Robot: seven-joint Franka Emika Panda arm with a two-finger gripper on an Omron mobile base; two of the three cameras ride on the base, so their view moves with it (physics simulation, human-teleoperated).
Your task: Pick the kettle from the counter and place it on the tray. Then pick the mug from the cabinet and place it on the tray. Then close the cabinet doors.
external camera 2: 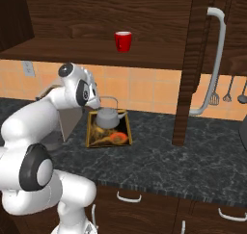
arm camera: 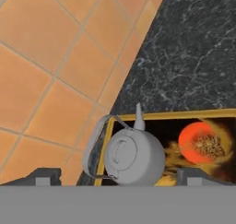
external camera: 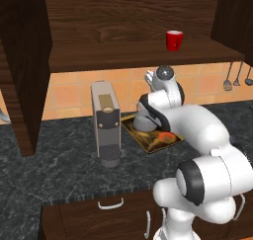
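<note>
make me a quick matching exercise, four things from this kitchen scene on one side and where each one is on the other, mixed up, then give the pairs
Things:
1. kettle
2. mug
3. coffee machine
4. utensils

Places:
A. on the cabinet shelf
B. hanging on the tiled wall
C. on the tray
D. standing on the counter beside the tray

Pairs: 1-C, 2-A, 3-D, 4-B
</note>
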